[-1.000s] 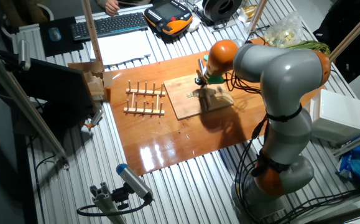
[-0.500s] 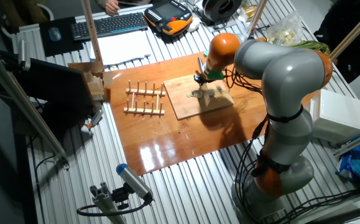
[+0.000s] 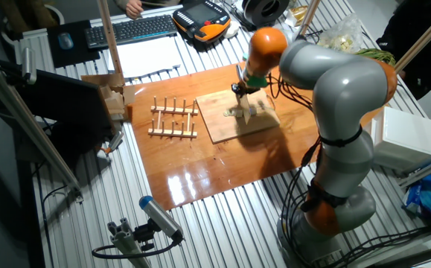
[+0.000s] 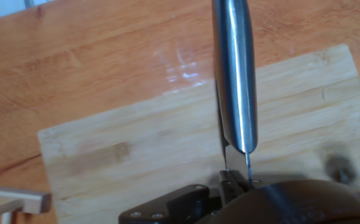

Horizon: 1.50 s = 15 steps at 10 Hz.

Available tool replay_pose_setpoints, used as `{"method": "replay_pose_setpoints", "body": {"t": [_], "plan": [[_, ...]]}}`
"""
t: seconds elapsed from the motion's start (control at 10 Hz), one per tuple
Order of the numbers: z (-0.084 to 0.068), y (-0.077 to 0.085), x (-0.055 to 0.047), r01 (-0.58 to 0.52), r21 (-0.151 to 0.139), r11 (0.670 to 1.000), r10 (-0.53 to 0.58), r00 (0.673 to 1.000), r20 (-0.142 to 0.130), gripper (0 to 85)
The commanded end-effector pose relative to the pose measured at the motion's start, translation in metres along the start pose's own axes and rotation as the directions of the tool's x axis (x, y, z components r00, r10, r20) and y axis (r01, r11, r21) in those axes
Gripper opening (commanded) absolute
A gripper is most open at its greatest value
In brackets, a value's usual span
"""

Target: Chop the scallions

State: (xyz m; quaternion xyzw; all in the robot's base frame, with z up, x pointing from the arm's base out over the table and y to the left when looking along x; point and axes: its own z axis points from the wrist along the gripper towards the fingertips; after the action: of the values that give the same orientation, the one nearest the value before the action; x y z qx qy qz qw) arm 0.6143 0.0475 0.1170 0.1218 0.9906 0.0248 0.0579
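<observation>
From my remote station, I watch the grey-and-orange arm's two-finger gripper (image 3: 243,95) poised over the pale rectangular bamboo cutting board (image 3: 222,123) on the glossy orange-brown wooden tabletop (image 3: 185,167). The hand view shows a shiny steel knife handle (image 4: 235,74) reaching out over the board, its base clamped in the gripper's pressed-together black jaws. I can make out green scallions at the upper right of the fixed view. A small wooden peg rack (image 3: 174,119) sits left of the board.
</observation>
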Motion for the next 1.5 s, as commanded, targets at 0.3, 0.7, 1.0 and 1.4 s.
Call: {"method": "replay_pose_setpoints", "body": {"t": [0.3,0.7,1.0,1.4], "plan": [[-0.029,0.012,-0.019,0.000,0.004,1.000,0.000,0.998,-0.063,0.0],[-0.035,0.016,-0.031,0.002,0.008,1.000,-0.001,0.998,-0.065,0.0],[-0.035,0.019,-0.032,-0.003,0.006,1.000,0.003,0.998,-0.069,0.0],[-0.034,0.019,-0.032,0.005,0.006,1.000,-0.004,0.998,-0.064,0.0]]}}
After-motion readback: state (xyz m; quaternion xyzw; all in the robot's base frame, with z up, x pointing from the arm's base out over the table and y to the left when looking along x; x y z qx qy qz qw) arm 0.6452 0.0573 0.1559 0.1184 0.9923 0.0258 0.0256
